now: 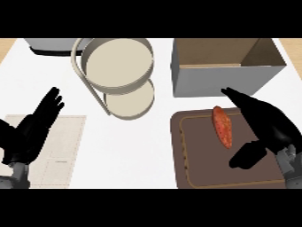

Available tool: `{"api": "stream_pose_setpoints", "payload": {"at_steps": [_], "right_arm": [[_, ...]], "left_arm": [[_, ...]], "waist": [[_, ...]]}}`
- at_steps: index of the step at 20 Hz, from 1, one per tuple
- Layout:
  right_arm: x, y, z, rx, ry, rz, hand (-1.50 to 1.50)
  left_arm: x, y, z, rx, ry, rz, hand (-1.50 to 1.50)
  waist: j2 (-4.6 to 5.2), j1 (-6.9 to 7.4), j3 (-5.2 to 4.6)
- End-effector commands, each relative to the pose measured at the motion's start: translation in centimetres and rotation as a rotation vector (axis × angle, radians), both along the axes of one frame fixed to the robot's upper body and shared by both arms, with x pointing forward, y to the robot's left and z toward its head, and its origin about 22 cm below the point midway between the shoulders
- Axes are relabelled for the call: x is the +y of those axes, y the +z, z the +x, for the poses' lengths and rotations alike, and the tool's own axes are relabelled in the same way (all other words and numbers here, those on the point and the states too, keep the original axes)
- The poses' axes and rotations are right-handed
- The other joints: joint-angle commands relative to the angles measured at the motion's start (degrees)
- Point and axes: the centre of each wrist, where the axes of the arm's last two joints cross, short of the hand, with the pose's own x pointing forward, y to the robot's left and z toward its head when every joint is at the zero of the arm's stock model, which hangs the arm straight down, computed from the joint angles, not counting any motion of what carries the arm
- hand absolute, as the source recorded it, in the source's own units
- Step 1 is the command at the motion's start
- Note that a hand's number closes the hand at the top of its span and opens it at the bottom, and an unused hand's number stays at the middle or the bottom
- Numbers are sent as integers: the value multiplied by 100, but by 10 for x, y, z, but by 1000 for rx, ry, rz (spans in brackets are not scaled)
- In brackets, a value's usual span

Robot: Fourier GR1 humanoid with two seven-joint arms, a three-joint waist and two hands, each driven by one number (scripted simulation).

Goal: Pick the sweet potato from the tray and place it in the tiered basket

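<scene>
The white counter [146, 146] carries everything. Beyond the right hand's fingertips stands an open grey box [228, 66]; well off to their left stands the tiered basket [117, 73], both round tiers showing nothing inside. The brown tray [199, 173] lies under the right hand [268, 128], whose fingers are spread wide with the thumb apart, holding nothing. The sweet potato [222, 126] lies on the tray just left of those fingers, unlifted, so grasp, carry and placement all remain. Bare counter between tray and basket gives room; the box wall crowds the fingertips. The left hand [29, 131] rests open at the left edge.
</scene>
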Motion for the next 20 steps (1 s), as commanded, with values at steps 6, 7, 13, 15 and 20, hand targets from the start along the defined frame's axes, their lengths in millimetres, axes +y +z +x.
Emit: {"api": "stream_pose_setpoints", "payload": {"at_steps": [6,7,13,15,20], "right_arm": [[43,-26,-11,42,-98,-55,-150],[53,-39,-12,39,-121,-60,-150],[44,-61,5,70,-167,-100,-150],[26,-88,-5,44,-154,-92,-150],[17,-104,8,4,-173,-167,-150]], "left_arm": [[17,-2,8,6,-10,-10,0],[4,0,4,14,-2,-10,0],[7,5,2,-2,2,0,0],[6,3,7,3,-1,-18,0],[19,3,-4,-4,-26,7,0]], "waist": [[24,-16,16],[23,-3,17],[21,1,18],[23,-16,19],[22,8,18]]}}
